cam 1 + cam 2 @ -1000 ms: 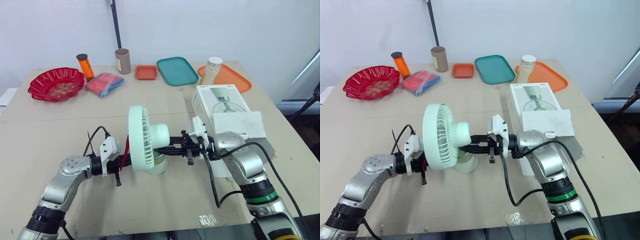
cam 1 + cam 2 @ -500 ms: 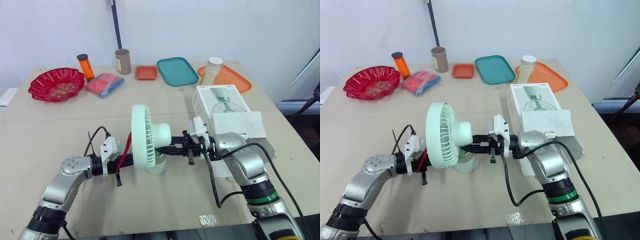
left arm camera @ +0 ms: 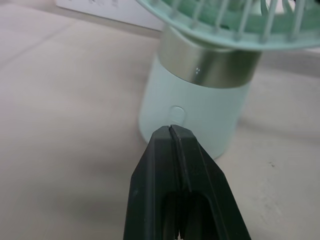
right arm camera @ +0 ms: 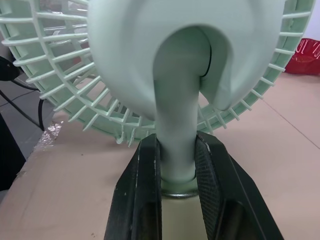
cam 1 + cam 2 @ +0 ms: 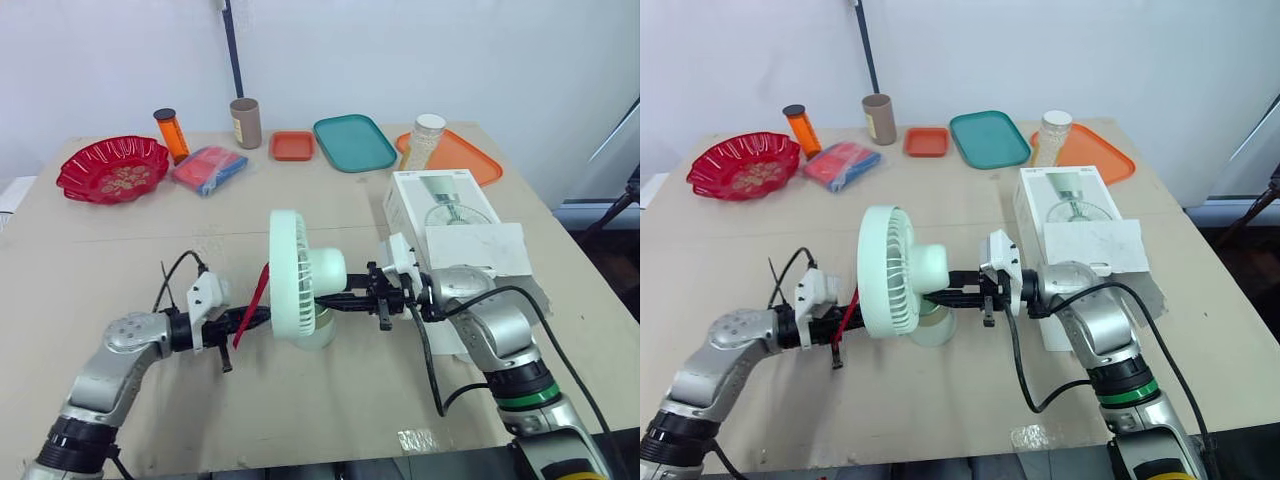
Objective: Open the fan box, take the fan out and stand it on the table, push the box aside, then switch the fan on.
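Note:
A pale green fan (image 5: 298,278) stands upright on the table in the middle, its round base (image 3: 200,100) on the tabletop. My right gripper (image 4: 177,145) is shut on the fan's neck just above the base, reaching in from the right (image 5: 345,298). My left gripper (image 3: 171,128) is shut with nothing in it. Its tips sit just under the small round button (image 3: 177,111) on the base; I cannot tell whether they touch. A red strap (image 5: 253,296) hangs by the left gripper (image 5: 262,314). The white fan box (image 5: 440,205) lies to the right with its flap (image 5: 477,248) open.
Along the far edge stand a red bowl (image 5: 112,169), an orange bottle (image 5: 171,133), a blue and red packet (image 5: 208,168), a brown cylinder (image 5: 245,122), a small orange tray (image 5: 292,145), a teal tray (image 5: 354,142) and an orange tray (image 5: 465,157) with a white jar (image 5: 424,140).
The fan has shifted slightly right and turned more edge-on. My left arm has moved only slightly to the left, and its fingers are still by the fan base.

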